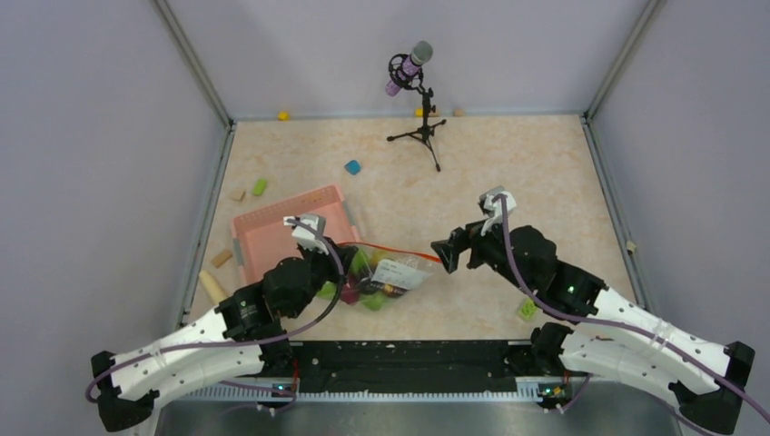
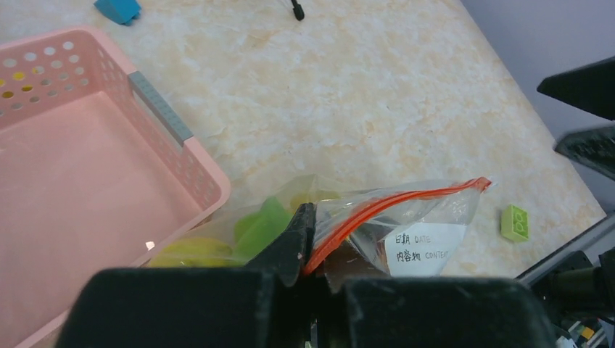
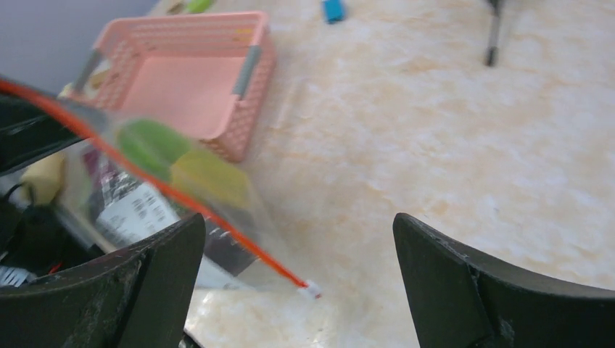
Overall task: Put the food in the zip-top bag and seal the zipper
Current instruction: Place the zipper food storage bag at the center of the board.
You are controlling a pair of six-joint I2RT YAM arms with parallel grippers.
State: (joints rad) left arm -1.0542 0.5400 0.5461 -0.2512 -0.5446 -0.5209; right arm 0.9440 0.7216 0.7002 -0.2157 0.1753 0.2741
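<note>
Centre of the top view: the bag [image 1: 399, 272], with food [image 1: 372, 301] inside, sits just right of the pink basket [image 1: 272, 245] on the surface. Left fingers [image 2: 294, 239] pinch its zipper [image 2: 391, 203]. Right fingers [image 3: 145, 290] stand wide, with the slider [image 3: 312, 290] between them, seemingly untouched.

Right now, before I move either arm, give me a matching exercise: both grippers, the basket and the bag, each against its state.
Things:
1. left gripper
2. right gripper
3. pink basket
4. zip-top bag

States:
a. holds green and yellow toy food
b. open, gripping nothing
c. shut on the orange-red zipper
d. nothing showing inside

Pairs: 1-c, 2-b, 3-d, 4-a
</note>
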